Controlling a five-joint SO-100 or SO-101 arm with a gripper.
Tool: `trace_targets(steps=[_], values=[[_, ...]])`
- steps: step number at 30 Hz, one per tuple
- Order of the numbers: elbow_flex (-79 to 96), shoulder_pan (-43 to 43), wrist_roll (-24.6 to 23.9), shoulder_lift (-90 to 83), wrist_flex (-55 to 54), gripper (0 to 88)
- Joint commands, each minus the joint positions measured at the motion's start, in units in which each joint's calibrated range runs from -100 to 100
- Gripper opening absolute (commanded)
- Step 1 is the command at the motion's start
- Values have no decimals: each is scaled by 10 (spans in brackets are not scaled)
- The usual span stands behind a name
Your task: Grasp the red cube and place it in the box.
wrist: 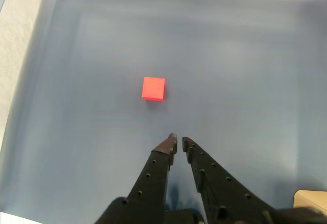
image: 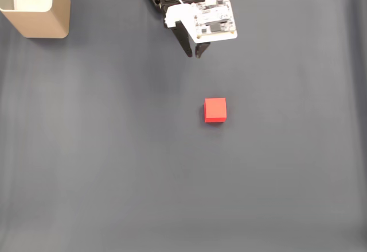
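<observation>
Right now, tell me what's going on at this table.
A single robot arm is setting up to pick up the small bright red cube, which sits alone in the middle of the dark grey mat. The black two-finger gripper is above the mat, short of the cube, its fingertips nearly together and holding nothing. The beige box with rounded corners stands in the top-left corner of the fixed view, well away from the cube.
</observation>
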Motion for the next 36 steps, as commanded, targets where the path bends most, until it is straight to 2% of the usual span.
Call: trace_targets(steps=[1, 7, 25, 36], values=[[-46, -11, 1, 23, 2, 9], [-54, -28, -3, 35, 4, 12], [-59, -28, -31, 55, -24, 253], [-50, -3, -23, 73, -97, 336]])
